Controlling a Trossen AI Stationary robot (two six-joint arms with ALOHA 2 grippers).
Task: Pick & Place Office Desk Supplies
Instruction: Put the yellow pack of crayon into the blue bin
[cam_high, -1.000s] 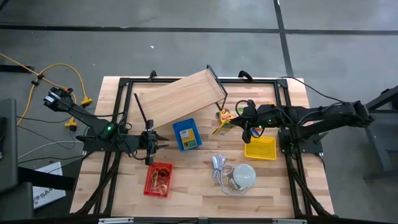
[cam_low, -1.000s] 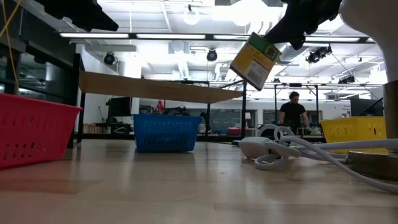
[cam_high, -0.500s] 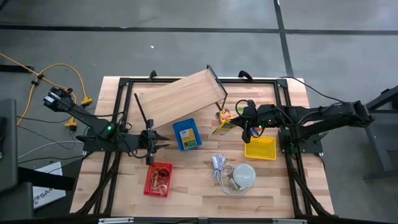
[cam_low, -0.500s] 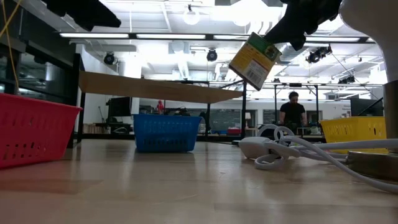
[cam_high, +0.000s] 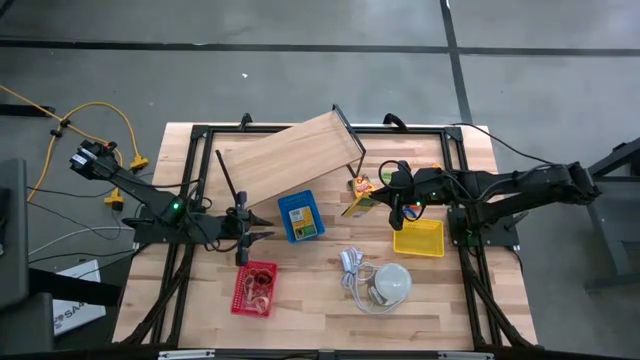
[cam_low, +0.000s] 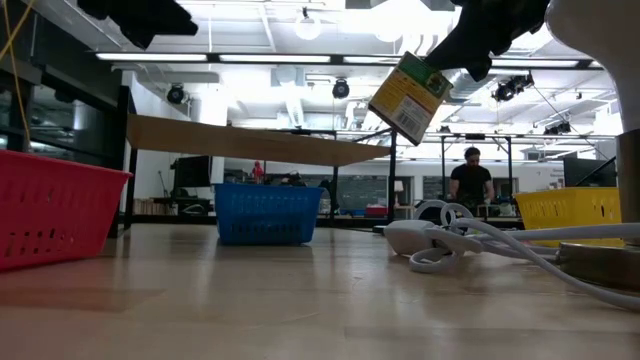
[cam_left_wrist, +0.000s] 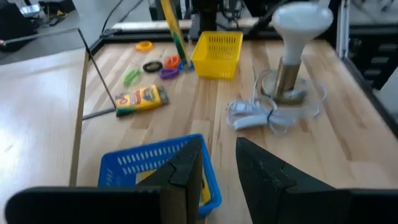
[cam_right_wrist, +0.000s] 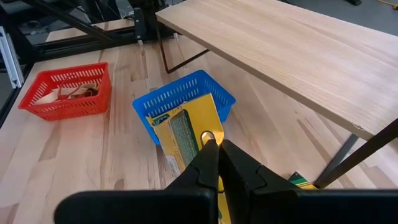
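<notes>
My left claw (cam_high: 262, 234) hangs parted and empty above the desk (cam_high: 320, 310) between the red basket (cam_high: 254, 288) and blue basket (cam_high: 300, 217), while my right claw (cam_high: 366, 197) grips a yellow packet (cam_high: 352, 205) aloft near the middle of the desk.

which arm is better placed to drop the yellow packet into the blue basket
The right. Its gripper is already shut on the yellow packet, held up in the air beside the blue basket. The left gripper holds nothing and hovers on the basket's other side.
</notes>
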